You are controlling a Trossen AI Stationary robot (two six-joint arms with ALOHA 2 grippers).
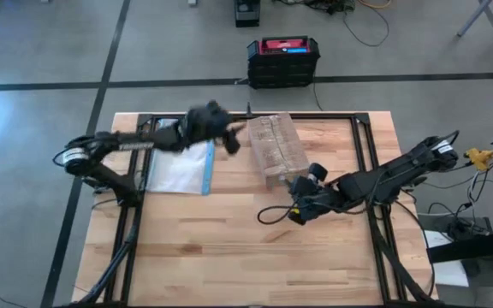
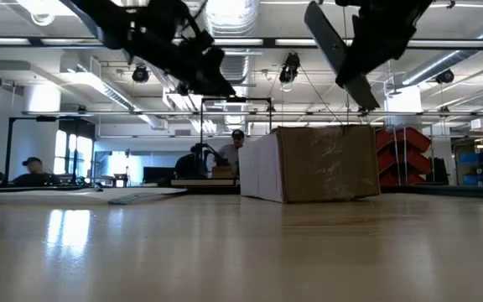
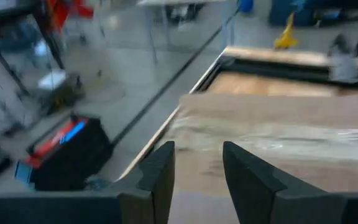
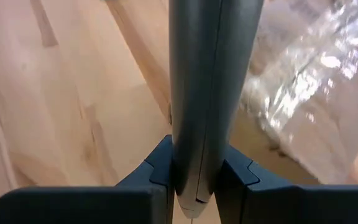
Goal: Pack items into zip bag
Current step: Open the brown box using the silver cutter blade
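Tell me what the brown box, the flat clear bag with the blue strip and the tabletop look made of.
Brown box: cardboard, matte, with shiny film or tape catching glare. Flat clear bag with the blue strip: thin glossy plastic, probably; it looks pale and see-through. Tabletop: light wood planks, visible grain, smooth enough to reflect ceiling lights in the low view.

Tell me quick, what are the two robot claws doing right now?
Left gripper: open, nothing between its fingers, up near the cardboard box.
Right gripper: shut on the slim grey tool.
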